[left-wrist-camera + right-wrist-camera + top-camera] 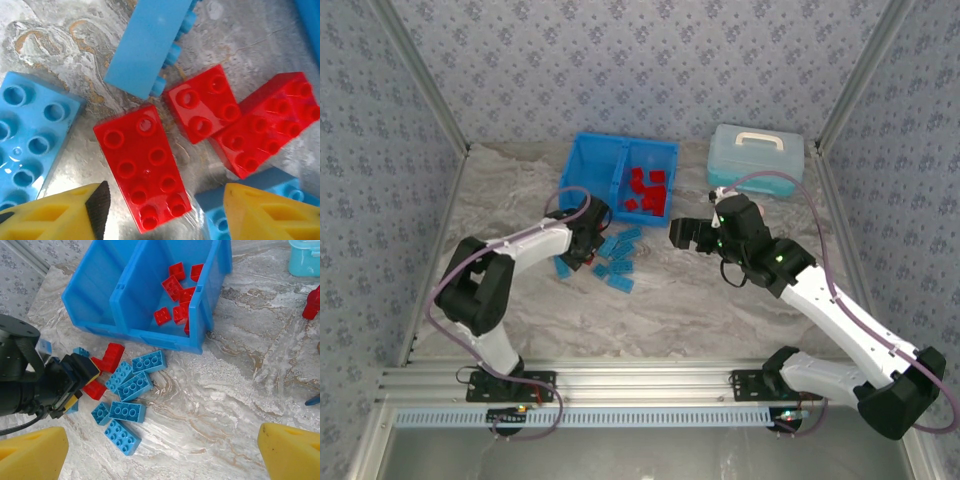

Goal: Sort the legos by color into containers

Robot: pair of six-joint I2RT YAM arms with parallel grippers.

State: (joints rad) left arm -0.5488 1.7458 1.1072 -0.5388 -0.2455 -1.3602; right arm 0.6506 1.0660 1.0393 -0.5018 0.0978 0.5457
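The left gripper (165, 212) hangs low with its yellow fingers spread, a red lego (142, 172) lying flat between the tips. Two more red bricks lie just beyond it. The right gripper (162, 452) is wide open and holds nothing, to the right of the loose light blue legos (131, 387). These lie on the grey-white marbled tabletop (720, 310), just before the blue bin (592, 170). Its right compartment holds red legos (645, 190). A pale blue case (756, 160) stands beside it. Patterned blue-grey walls (650, 60) and aluminium posts (420, 75) close the space.
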